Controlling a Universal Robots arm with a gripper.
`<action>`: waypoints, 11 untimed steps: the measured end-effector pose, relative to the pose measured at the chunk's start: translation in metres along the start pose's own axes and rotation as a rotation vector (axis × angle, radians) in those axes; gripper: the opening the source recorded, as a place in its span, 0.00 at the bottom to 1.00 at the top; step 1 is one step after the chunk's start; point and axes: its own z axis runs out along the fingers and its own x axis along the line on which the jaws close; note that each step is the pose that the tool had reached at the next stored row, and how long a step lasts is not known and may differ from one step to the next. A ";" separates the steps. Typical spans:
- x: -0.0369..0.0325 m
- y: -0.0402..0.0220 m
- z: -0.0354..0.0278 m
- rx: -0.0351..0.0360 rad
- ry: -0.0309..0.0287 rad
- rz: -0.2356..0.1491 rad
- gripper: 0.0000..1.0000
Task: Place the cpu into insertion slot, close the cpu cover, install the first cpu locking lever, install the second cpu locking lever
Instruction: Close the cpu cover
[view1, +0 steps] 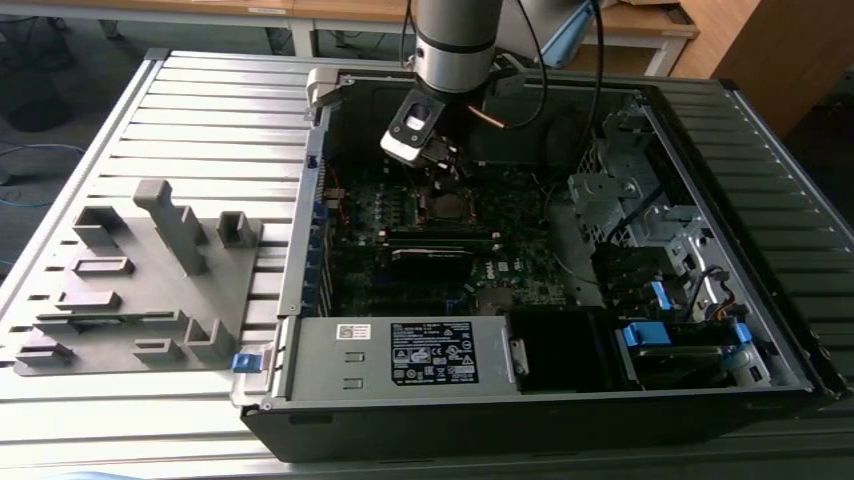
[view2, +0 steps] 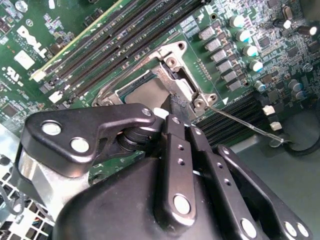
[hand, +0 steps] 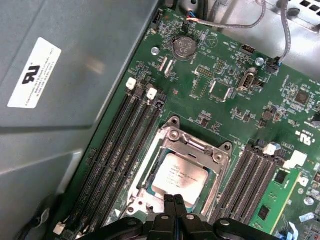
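Two fingertips of the pincer are clenched together with nothing seen between them. They hang right at the nearest edge of the cpu cover; whether they touch it cannot be told. Just beyond the tips the cpu lies flat in the insertion slot, and the cover lies down over it, framing its grey top. Off to one side of the pincer, in the second wrist view, a thin locking lever runs out from the cover's corner and looks unlatched, so nothing appears to clamp the cover yet. The main risk is judged to be a slip: narrow, closed tips bearing on a smooth metal edge could skid inward onto the chip's top, or lift the loose cover and shift the chip in its seat. A sprung lever could also snap free if it is caught only by its thin rod. Farther out, the memory slots on both sides and the capacitors beyond the socket leave little room for a sideways skid.
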 end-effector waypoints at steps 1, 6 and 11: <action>0.0000 0.0000 0.0000 0.0000 0.0000 0.000 0.11; 0.0000 0.0000 0.0000 0.0000 0.0000 -0.002 0.11; 0.0000 0.0000 0.0001 -0.0002 0.0007 -0.032 0.11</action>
